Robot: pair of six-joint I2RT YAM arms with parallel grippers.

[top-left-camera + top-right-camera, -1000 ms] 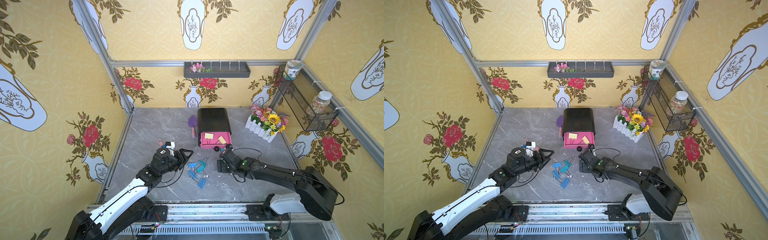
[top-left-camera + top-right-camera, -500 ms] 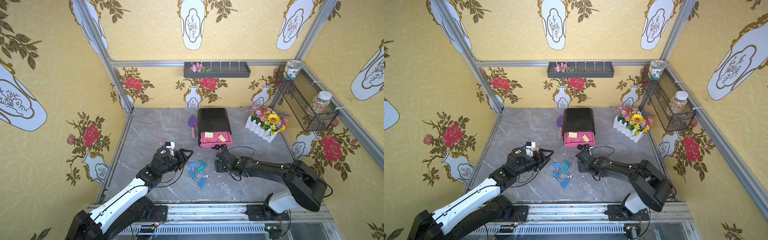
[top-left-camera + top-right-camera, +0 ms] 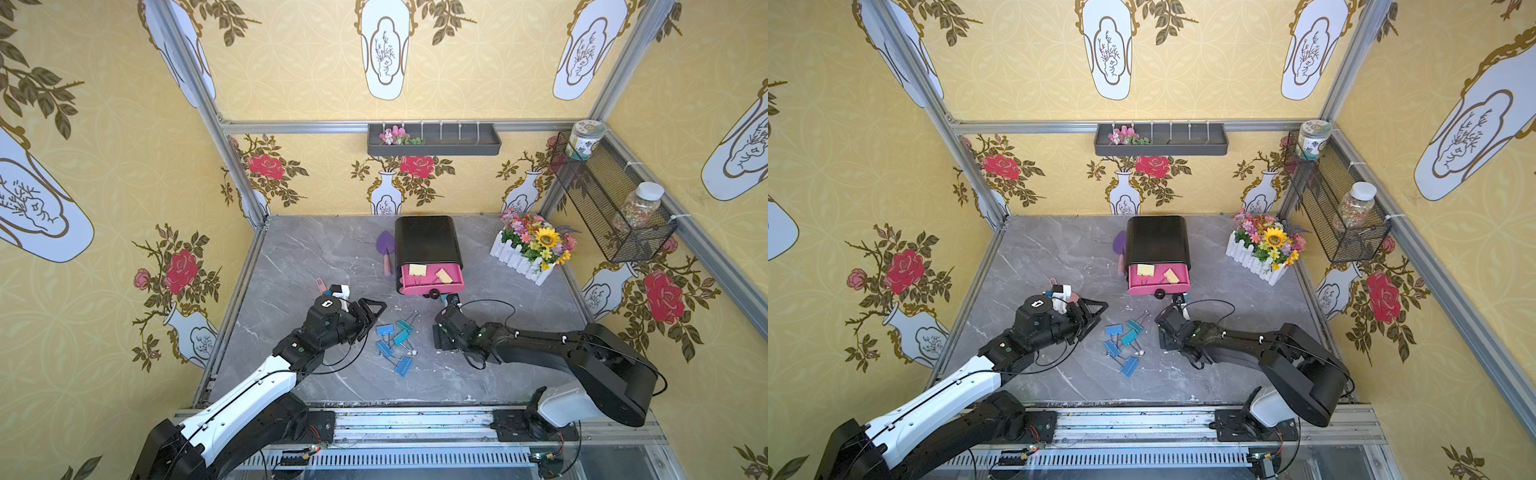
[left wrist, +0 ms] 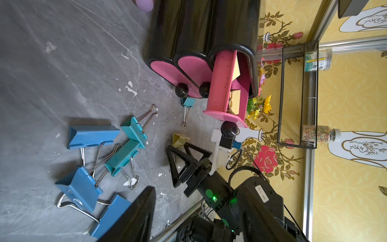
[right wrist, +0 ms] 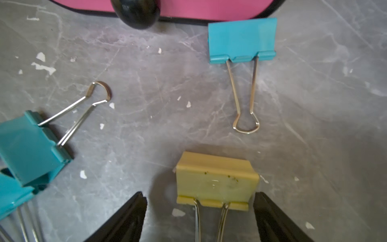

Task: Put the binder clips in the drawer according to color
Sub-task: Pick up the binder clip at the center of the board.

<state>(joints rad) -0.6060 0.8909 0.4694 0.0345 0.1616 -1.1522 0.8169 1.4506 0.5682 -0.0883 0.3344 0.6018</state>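
Observation:
The drawer (image 3: 426, 239) cabinet is black with three pink fronts; its top drawer (image 3: 430, 280) stands pulled out and holds two pale yellow binder clips (image 3: 417, 270). Blue and teal binder clips (image 3: 395, 338) lie heaped on the table between my arms. My right gripper (image 5: 199, 197) is open and low over the table, its fingers either side of a yellow clip (image 5: 215, 182) without touching it. A lone teal clip (image 5: 241, 39) rests by the bottom drawer's knob (image 5: 136, 12). My left gripper (image 3: 374, 318) hovers open and empty just left of the heap.
A purple trowel (image 3: 384, 249) lies left of the cabinet. A white flower box (image 3: 532, 249) sits at the back right. On the right wall hangs a wire basket (image 3: 611, 216) with jars. A small pink object (image 3: 320, 284) lies behind my left wrist.
My right gripper has shifted slightly in front of the drawer and stays low around the yellow clip. The left arm and the heap of clips have not moved.

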